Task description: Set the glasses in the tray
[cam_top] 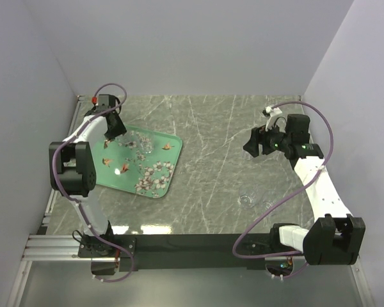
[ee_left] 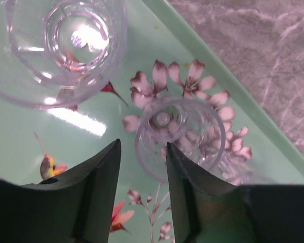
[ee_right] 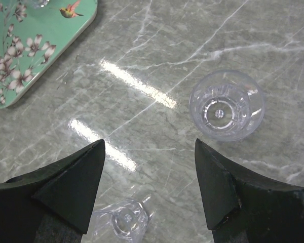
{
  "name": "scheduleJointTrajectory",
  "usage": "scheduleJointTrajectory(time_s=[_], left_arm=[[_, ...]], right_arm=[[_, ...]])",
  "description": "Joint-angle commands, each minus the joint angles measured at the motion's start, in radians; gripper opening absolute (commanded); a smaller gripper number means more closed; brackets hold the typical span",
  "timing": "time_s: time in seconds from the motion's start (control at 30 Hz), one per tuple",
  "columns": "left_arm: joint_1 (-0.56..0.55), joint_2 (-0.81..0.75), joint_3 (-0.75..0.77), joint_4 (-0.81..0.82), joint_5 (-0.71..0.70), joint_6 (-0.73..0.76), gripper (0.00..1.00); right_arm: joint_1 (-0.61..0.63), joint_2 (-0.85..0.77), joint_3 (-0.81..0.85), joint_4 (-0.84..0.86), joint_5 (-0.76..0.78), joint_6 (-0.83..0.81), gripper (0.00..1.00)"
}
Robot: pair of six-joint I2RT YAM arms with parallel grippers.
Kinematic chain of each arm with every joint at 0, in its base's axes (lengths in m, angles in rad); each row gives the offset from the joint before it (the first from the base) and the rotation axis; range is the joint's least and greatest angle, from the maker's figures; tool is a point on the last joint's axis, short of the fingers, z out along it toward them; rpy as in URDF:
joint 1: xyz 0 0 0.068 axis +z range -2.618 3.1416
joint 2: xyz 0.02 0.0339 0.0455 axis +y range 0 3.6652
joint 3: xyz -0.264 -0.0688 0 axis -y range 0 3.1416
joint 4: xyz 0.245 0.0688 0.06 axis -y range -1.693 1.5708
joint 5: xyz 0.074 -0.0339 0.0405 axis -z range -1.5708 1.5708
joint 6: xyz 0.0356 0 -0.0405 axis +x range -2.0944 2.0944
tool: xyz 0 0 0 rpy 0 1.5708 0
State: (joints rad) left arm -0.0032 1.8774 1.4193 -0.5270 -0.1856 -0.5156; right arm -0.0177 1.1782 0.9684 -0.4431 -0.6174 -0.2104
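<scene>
The mint-green flowered tray [cam_top: 155,181] lies at the left of the table. My left gripper [cam_top: 113,125] hangs over its far part, jaws open. In the left wrist view the gripper [ee_left: 143,144] straddles the near wall of a clear glass [ee_left: 192,132] standing on the tray [ee_left: 142,45]. A second glass [ee_left: 61,45] stands beside it. My right gripper [cam_top: 256,144] is open and empty above the table. In the right wrist view the gripper [ee_right: 149,144] is near an upright glass [ee_right: 227,105], and another glass [ee_right: 122,223] sits low between the fingers.
The tray's corner [ee_right: 35,45] shows at the right wrist view's upper left. A faint glass [cam_top: 246,200] stands on the marble table near the right arm. White walls close in the left, back and right sides.
</scene>
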Motion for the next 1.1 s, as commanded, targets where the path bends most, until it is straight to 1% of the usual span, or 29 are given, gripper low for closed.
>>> scheduleJointTrajectory(time_s=[0.0, 0.07, 0.1, 0.17, 0.33, 0.43, 0.5, 0.67, 0.8, 0.87, 0.97, 1.07], left_arm=[[0.002, -0.118, -0.026, 0.013, 0.028, 0.017, 0.47], [0.002, -0.165, -0.048, 0.016, 0.038, 0.019, 0.53], [0.002, -0.182, -0.054, 0.021, 0.043, 0.020, 0.53], [0.002, -0.219, -0.068, 0.019, 0.057, 0.022, 0.58], [0.002, -0.354, -0.129, 0.019, 0.090, 0.020, 0.65], [0.002, -0.440, -0.178, 0.018, 0.098, 0.019, 0.69], [0.002, -0.509, -0.215, 0.015, 0.098, 0.020, 0.75], [0.002, -0.647, -0.307, 0.022, 0.144, 0.038, 0.83], [0.002, -0.794, -0.379, 0.033, 0.147, 0.032, 0.89], [0.002, -0.843, -0.422, 0.038, 0.135, 0.028, 0.93], [0.002, -0.952, -0.476, 0.041, 0.121, 0.016, 0.95], [0.002, -1.023, -0.516, 0.028, 0.120, 0.002, 0.96]], right_arm=[[-0.002, 0.000, 0.061, -0.002, 0.001, -0.018, 0.78], [-0.004, 0.003, 0.069, -0.002, 0.004, -0.021, 0.78], [-0.004, 0.004, 0.072, -0.003, 0.005, -0.023, 0.78], [-0.002, 0.009, 0.078, -0.003, 0.007, -0.023, 0.78], [-0.004, 0.034, 0.096, -0.009, 0.021, -0.024, 0.78], [-0.002, 0.053, 0.112, -0.014, 0.050, -0.012, 0.78], [-0.004, 0.067, 0.127, -0.014, 0.100, 0.002, 0.78], [-0.004, 0.175, 0.205, -0.092, 0.159, 0.002, 0.77], [-0.005, 0.268, 0.279, -0.152, 0.214, 0.014, 0.76], [-0.005, 0.328, 0.324, -0.186, 0.231, 0.029, 0.74], [-0.008, 0.399, 0.371, -0.223, 0.234, 0.046, 0.68], [-0.011, 0.451, 0.392, -0.238, 0.248, 0.060, 0.65]])
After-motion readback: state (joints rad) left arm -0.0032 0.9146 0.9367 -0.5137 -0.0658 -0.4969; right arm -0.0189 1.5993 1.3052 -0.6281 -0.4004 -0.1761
